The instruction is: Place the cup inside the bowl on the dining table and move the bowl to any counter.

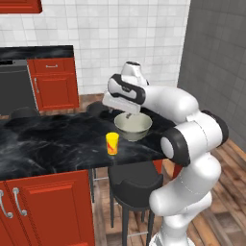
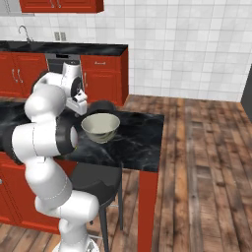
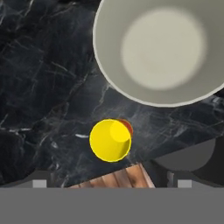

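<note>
Cup beside bowl, bowl rim cropped.

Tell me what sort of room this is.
A home kitchen, by the look of it: white wall tiles, red cabinets under a black marble counter, and a dining table with a stool, holding a bowl and a cup.

The bowl sits upright on the dining table, near its right end; its pale inside faces up; the white arm rises at the left and bends over the table, its hand just beside the bowl's left rim; a dark stool stands under the table's front edge; behind, the counter runs along the white tiled wall above red cabinets; wooden floor lies to the right.
</note>
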You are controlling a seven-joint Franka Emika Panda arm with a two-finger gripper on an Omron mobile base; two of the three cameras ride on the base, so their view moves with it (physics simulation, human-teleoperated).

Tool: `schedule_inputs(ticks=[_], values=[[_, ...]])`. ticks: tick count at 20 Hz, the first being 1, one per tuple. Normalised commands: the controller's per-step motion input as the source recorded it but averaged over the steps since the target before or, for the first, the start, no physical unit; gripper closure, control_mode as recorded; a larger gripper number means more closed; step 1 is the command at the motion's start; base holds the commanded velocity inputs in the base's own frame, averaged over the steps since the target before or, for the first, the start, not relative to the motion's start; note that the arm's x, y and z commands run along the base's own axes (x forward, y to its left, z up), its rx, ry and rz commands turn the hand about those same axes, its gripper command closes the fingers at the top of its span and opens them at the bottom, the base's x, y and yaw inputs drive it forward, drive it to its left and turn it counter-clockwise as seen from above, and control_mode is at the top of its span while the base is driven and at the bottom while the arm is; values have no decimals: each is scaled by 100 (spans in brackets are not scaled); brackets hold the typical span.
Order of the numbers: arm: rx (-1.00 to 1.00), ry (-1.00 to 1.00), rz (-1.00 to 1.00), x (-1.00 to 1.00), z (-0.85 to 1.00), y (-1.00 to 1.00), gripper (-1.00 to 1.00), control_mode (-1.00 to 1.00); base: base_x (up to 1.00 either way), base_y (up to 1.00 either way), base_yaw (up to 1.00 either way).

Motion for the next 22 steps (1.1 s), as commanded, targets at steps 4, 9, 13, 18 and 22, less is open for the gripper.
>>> schedule_inputs(ticks=[4, 9, 13, 18, 22], values=[[0, 1, 0, 0, -22, 4, -100, -100, 0, 0, 0], [0, 0, 0, 0, -20, 0, -100, -100, 0, 0, 0], [0, 0, 0, 0, -23, 0, -100, -100, 0, 0, 0], [0, 0, 0, 0, -23, 0, -100, -100, 0, 0, 0], [0, 0, 0, 0, -19, 0, -100, -100, 0, 0, 0]])
